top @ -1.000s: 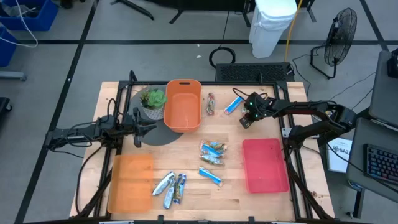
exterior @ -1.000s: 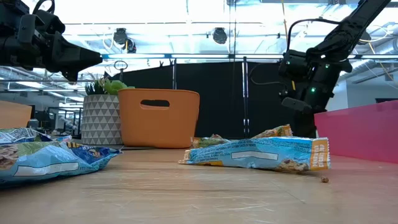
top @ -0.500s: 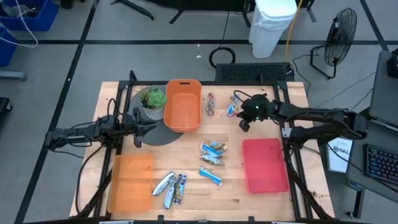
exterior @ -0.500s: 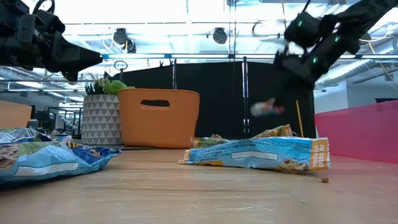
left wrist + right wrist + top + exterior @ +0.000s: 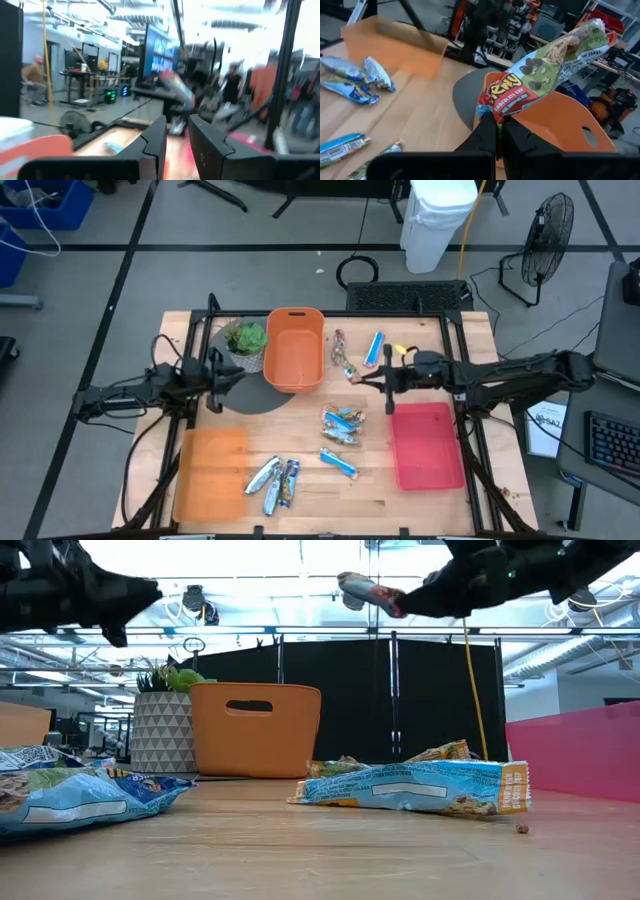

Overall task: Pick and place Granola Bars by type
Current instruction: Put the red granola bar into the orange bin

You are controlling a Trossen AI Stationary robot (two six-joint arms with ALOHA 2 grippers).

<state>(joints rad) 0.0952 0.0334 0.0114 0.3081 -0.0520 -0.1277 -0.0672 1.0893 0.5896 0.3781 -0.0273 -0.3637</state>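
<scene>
Since a second ago the right hand (image 5: 362, 380) has left the far-right bars, lifted clear of the desk (image 5: 300, 435) and swung left, clenched on a chewy chocolate-chip granola bar (image 5: 540, 75) with a green, red and silver wrapper, pinched by one end. This looks like the carry step; next it should hold the bar out in mid-air toward the left hand for a hand-over. The left hand (image 5: 212, 385) is rising and turning by the potted plant (image 5: 245, 340), fingers slightly parted, holding nothing.
</scene>
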